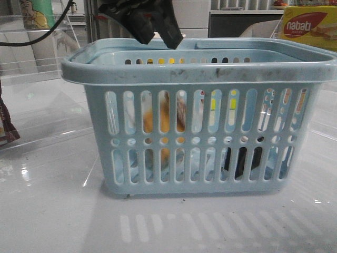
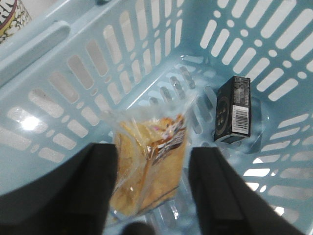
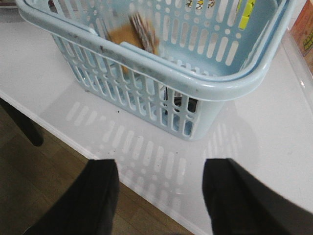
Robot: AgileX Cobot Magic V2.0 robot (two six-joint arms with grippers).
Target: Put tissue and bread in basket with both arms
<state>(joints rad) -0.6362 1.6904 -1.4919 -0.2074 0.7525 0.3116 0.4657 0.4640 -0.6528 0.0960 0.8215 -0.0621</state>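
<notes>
White glossy tabletop point(image 1: 47, 211) carries everything; it reflects the slots of the basket point(image 1: 200, 71).

Basket: light blue, slotted, rim scuffed. It stands upright near the middle of the front view, close to the tabletop edge as seen from the right wrist view.

Bread point(image 2: 149, 166): golden-tan slices in a clear packet with a dark label. It is inside the basket, standing up on end, low in the left half as the robot faces. Front view shows it as an orange patch behind the slots. I cannot tell whether it leans on the wall.

Tissue point(image 2: 234, 110): small dark pack with a barcode, upright on the basket floor in the right half, well apart from the bread.

Left tool point(image 2: 149, 196): fingers spread wide, straddling the bread from above with a gap on both sides, holding nothing. In the front view it hangs just above the rim at the far side.

Right tool point(image 3: 159, 196): fingers spread, empty, outside the basket and out past the tabletop edge.

Progress, judged from how things lie: both items are in the basket, so the placing looks done. What seems left is only lifting the left tool clear of the rim. Risk is small; the upright bread could tip if a finger brushes it.

Background: yellow-and-red nabati box point(image 1: 309, 26), far right.
</notes>
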